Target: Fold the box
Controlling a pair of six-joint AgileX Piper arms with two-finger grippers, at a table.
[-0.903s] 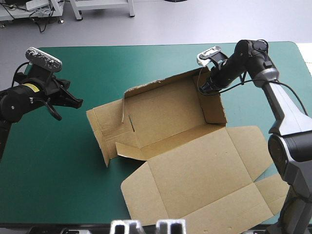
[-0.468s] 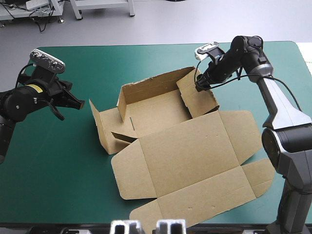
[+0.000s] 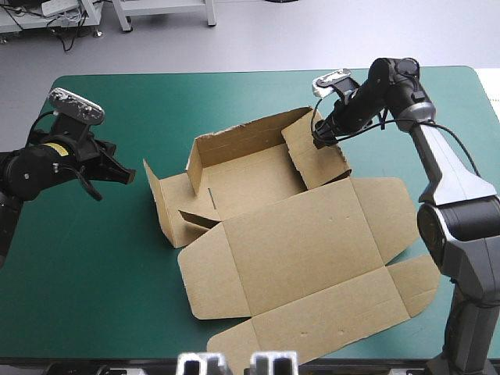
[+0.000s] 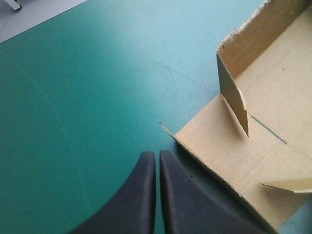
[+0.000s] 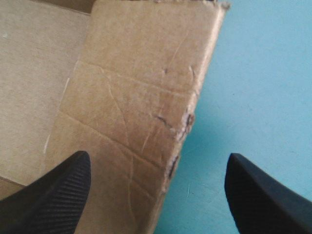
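Brown cut-cardboard box [image 3: 258, 183] sits mid-surface on the teal-green covered surface [image 3: 94, 266], a bit toward the right edge, partly erected. Far long wall [image 3: 242, 141] is up. Right end wall [image 3: 316, 160] is raised but leaning in over the box floor. Left end panel [image 3: 160, 207] stands part-way up, splayed toward the left edge, with a small tuck flap [image 3: 201, 220] lying inside by it. Large flat lid panel [image 3: 305, 250] lies on the surface on the near side, and its outer flaps run almost to the near edge and toward the near-right corner. Left arm [image 3: 47, 160] comes in over the left edge. Left jaws are fully shut, tips pressed together, holding nothing, over bare cover just left of the box. In the left wrist view the free corner of that left end panel [image 4: 168, 130] is just ahead of the tips and apart from them. Right arm [image 3: 391, 86] reaches in from the far-right. Right jaws are wide open, nothing gripped, sitting at the far top corner of the right end wall. In the right wrist view the wall's scuffed free edge [image 5: 187, 119] runs between the two fingers, one over board, the other over cover. Can't tell whether either finger touches the board.
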